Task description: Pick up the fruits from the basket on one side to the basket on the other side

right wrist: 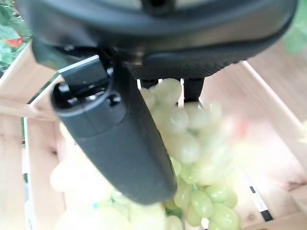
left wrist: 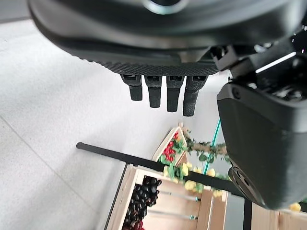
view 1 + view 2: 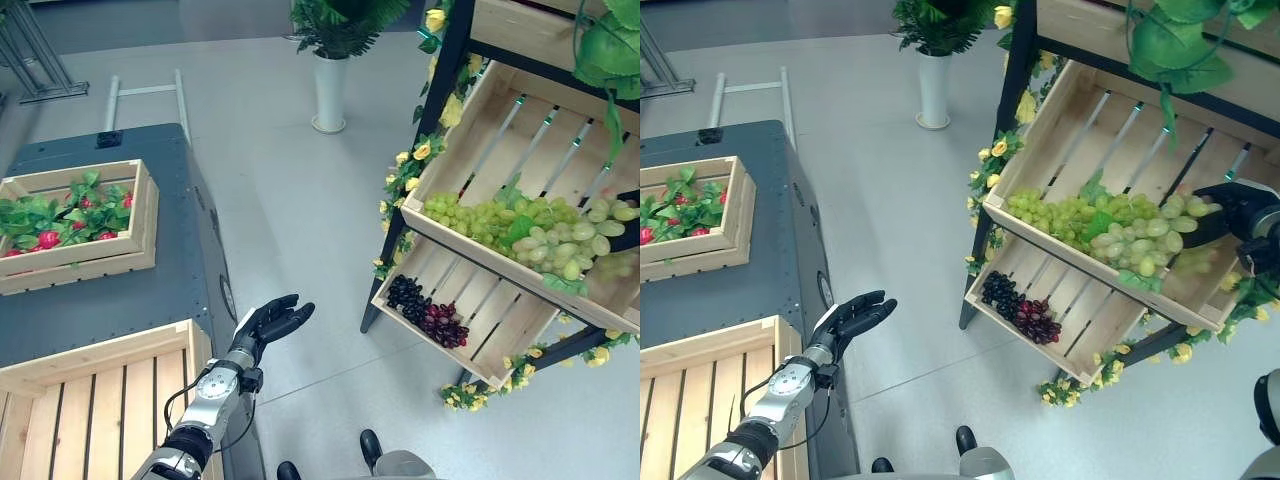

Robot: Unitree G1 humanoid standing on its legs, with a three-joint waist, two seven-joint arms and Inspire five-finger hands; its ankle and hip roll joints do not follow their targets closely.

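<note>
On upper crate (image 3: 1210, 300), right robot hand (image 3: 1225, 212) grips green grapes (image 3: 1110, 225)

On your right stands the shelf rack (image 3: 440, 110), and its upper crate (image 3: 520, 130) holds the green grapes (image 3: 520, 228). The lower crate (image 3: 500, 330) under it holds the dark grapes (image 3: 425, 310). On your left, the cabinet (image 3: 150, 290) carries the strawberry crate (image 3: 90, 255) behind and the near crate (image 3: 100, 400) in front. The potted plant (image 3: 330, 60) stands behind, between them.

Your fruit and crates

Green grapes (image 3: 520, 232) fill the upper shelf crate (image 3: 520, 120); dark grapes (image 3: 425, 310) lie below; an empty crate (image 3: 90, 400) sits on your left.
</note>
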